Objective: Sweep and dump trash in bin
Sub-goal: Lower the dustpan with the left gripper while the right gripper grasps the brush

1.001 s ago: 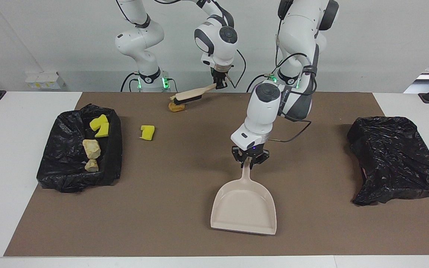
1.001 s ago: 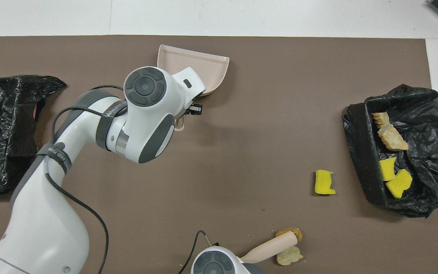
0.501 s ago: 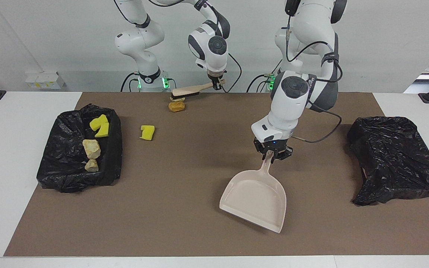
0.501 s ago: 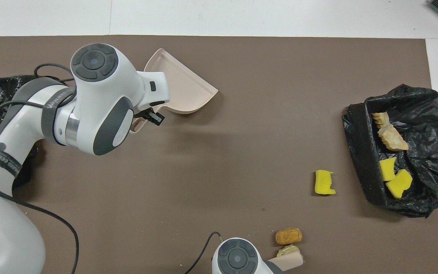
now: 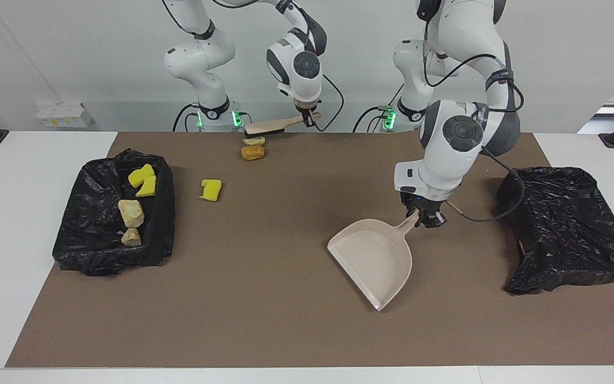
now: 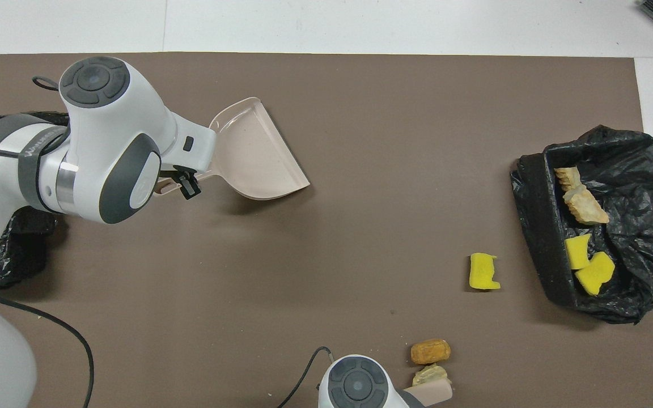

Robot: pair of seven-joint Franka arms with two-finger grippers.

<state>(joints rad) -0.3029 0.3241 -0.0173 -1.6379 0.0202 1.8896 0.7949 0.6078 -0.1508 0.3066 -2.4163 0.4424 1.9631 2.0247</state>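
Clamped shut on beige plastic dustpan point(image 5: 375, 260) by left gripper point(image 5: 423, 218), tilted to receive; beige-handled brush point(image 5: 269, 126) gripped by right gripper point(image 5: 307, 119) beside two rock-like lumps point(image 5: 252, 149); yellow sponge piece point(image 5: 210, 190) near black-lined bin point(image 5: 88, 250).

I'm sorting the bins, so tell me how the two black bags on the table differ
The black bag at the right arm's end stands open like a bin, its lining showing; the black bag at the left arm's end lies as a crumpled, closed heap. The open one holds yellow sponge pieces and beige chunks; nothing shows in the crumpled one. Both are glossy black plastic at the brown mat's ends.
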